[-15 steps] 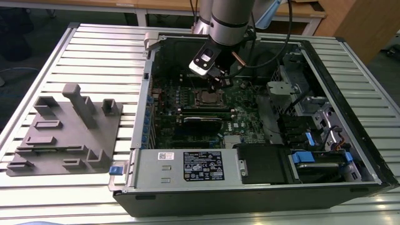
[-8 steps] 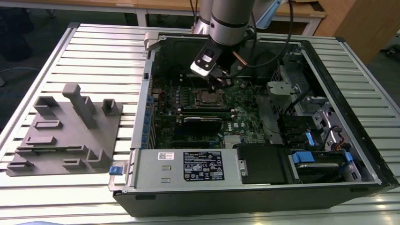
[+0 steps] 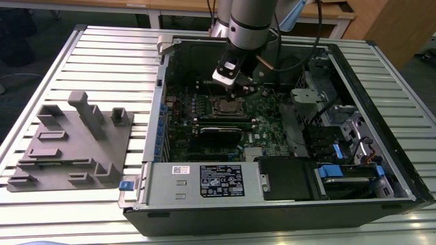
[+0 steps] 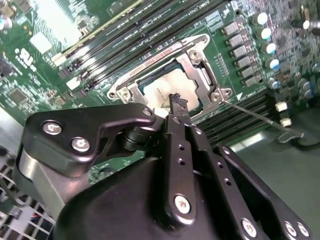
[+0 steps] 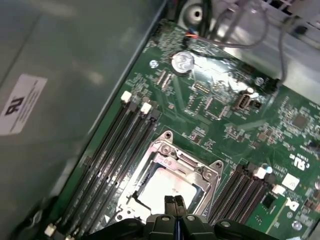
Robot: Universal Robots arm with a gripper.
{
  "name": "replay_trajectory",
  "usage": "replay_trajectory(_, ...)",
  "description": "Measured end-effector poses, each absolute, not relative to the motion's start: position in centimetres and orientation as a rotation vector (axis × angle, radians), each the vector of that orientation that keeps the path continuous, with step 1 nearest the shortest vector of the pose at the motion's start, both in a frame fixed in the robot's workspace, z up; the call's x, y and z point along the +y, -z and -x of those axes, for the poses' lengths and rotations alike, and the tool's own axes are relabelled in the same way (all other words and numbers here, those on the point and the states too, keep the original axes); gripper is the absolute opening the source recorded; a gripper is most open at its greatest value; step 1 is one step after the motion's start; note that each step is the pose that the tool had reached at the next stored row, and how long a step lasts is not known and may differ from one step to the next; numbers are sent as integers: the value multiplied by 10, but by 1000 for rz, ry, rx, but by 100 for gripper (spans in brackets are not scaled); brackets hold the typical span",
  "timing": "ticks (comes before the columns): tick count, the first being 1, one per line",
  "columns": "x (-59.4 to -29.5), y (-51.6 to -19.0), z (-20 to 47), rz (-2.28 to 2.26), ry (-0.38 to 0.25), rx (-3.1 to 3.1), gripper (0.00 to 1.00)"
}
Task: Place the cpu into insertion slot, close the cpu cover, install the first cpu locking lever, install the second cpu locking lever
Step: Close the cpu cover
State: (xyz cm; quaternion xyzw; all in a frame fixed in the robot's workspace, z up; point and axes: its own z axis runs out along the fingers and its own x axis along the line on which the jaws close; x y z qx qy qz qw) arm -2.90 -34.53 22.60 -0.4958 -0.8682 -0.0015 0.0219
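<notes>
Nearest, along the lower edge of the exterior view, sits the power supply (image 3: pixel 204 181) of the open computer case (image 3: pixel 272 224), which lies on its side so the arm can reach straight down to the green motherboard (image 3: pixel 262 130). Mid-frame, the cpu (image 3: pixel 227 106) already lies in the insertion slot (image 3: pixel 213 113), with the cpu cover (image 4: pixel 197 60) folded flat over it, its window framing the silver top. One thin locking lever (image 4: pixel 255 116) juts from the socket corner, apparently not hooked down. Over the cpu's edge hangs the gripper (image 3: pixel 240 93), fingers pinched together and empty, like a pushing tool; whether it touches is unclear. Beyond lies the slatted table (image 3: pixel 102 56)
</notes>
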Motion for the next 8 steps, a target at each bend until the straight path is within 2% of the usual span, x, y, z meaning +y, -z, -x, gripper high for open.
replay_trajectory(8,-345,-226,29,1450,4,-2737,11)
